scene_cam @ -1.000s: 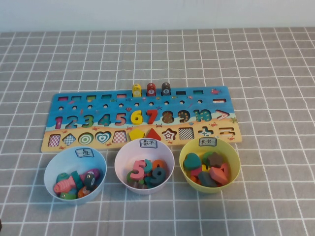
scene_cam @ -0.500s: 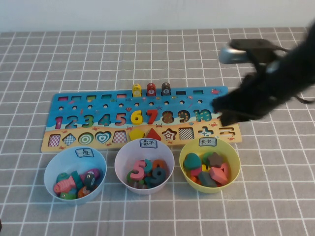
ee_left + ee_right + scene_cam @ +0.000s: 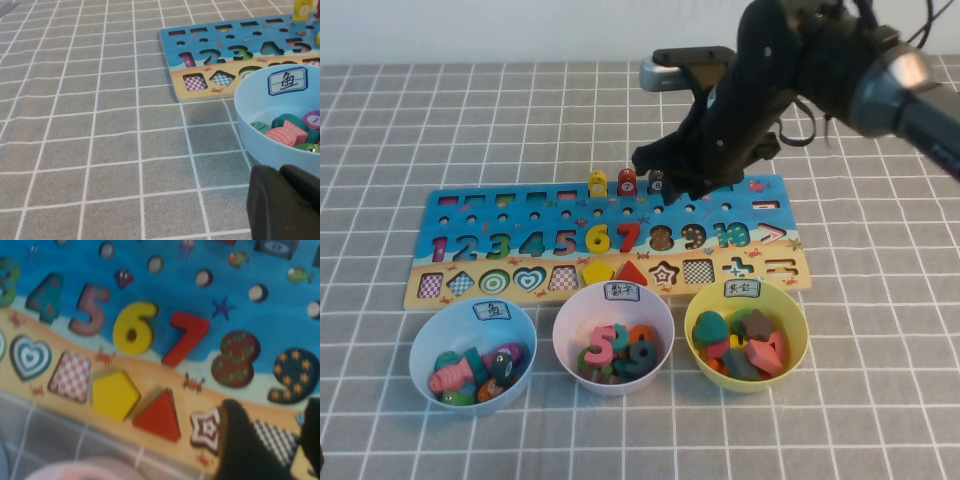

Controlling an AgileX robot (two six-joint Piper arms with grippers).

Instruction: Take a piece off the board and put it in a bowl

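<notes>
Swinging in from the right, the right gripper (image 3: pixel 665 180), jaws parted and empty, is hovering over the piece (image 3: pixel 657 181), risking toppling the red peg (image 3: pixel 627 182) beside it.

We see a staged test setup, like a robot lab: the bench (image 3: pixel 880 420) wears a grey checked cloth, a child's number board (image 3: pixel 470 215) and labelled sorting bowls stand in a neat row, against a plain white wall.
</notes>
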